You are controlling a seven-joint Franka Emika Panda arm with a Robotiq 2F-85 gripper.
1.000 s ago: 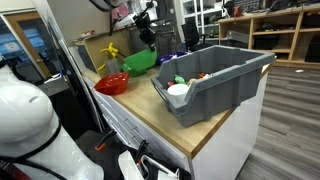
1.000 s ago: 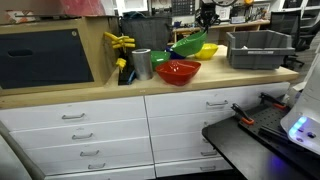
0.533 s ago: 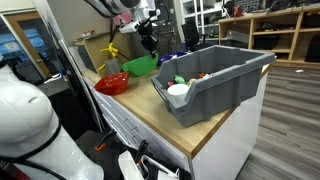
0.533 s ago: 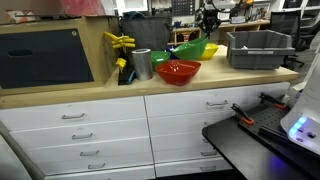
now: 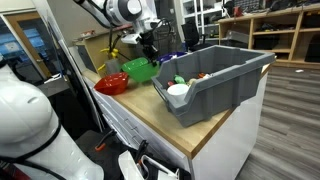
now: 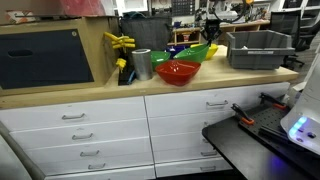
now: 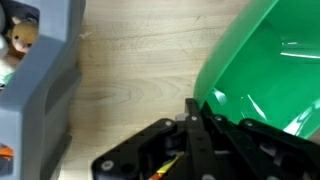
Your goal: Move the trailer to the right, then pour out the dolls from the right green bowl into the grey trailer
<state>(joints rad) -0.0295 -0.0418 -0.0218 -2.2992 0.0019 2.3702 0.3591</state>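
The grey trailer (image 5: 225, 75) stands on the wooden counter and also shows in an exterior view (image 6: 258, 48) and at the left of the wrist view (image 7: 40, 90). Small green and red-orange dolls (image 5: 190, 78) lie inside it beside a white cup-like object (image 5: 178, 90); one doll shows in the wrist view (image 7: 20, 38). My gripper (image 5: 150, 52) is shut on the rim of a green bowl (image 5: 140, 68), held low over the counter to the left of the trailer. The bowl fills the right of the wrist view (image 7: 270, 60), by the fingers (image 7: 195, 115), and looks empty there.
A red bowl (image 5: 112, 85) sits just beside the green one, also in an exterior view (image 6: 177, 72). A silver cup (image 6: 141, 64) and a yellow object (image 6: 120, 42) stand further along the counter. Drawers run below the counter edge.
My gripper has lowered the green bowl toward the counter, and the bowl is still tilted. The trailer has not moved.
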